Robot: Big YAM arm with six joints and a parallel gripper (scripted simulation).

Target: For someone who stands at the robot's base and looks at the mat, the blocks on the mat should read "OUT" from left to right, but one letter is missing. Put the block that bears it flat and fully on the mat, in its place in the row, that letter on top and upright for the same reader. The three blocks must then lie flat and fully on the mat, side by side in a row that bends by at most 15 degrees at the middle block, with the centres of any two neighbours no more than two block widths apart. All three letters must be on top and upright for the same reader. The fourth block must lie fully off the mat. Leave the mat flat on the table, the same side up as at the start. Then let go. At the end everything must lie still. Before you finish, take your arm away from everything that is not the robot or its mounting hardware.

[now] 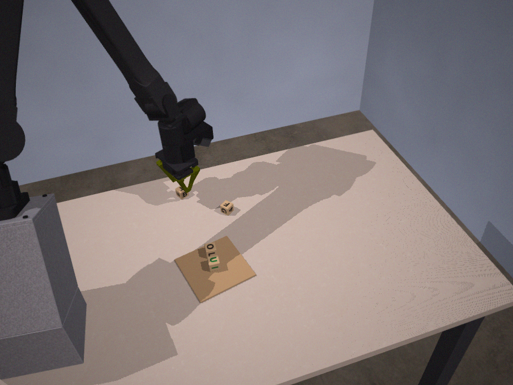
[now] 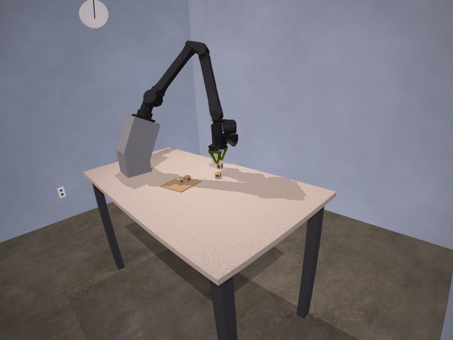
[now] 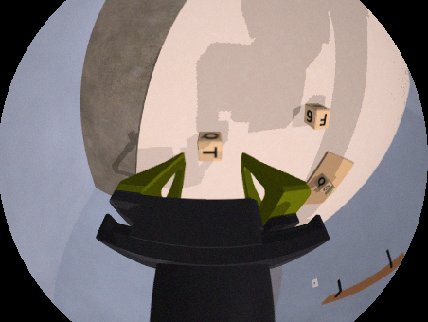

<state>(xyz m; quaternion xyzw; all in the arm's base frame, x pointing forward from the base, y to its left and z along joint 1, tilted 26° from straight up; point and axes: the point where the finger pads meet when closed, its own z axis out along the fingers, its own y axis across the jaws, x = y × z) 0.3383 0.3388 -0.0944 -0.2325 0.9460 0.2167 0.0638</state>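
Note:
A brown mat (image 1: 215, 271) lies on the table with two blocks on it, one with O on top (image 1: 210, 247) and one with U on top (image 1: 213, 261), side by side. A block with T on top (image 1: 182, 192) lies off the mat near the table's far edge; it also shows in the wrist view (image 3: 210, 148). My gripper (image 1: 183, 185) is open and hangs just above this T block, its green fingers apart on either side. Another block with F on top (image 1: 226, 206) lies to the T block's right, off the mat.
The robot's grey base (image 1: 35, 281) stands at the table's left. The table's far edge (image 1: 124, 182) runs close behind the T block. The arm casts a wide shadow across the table.

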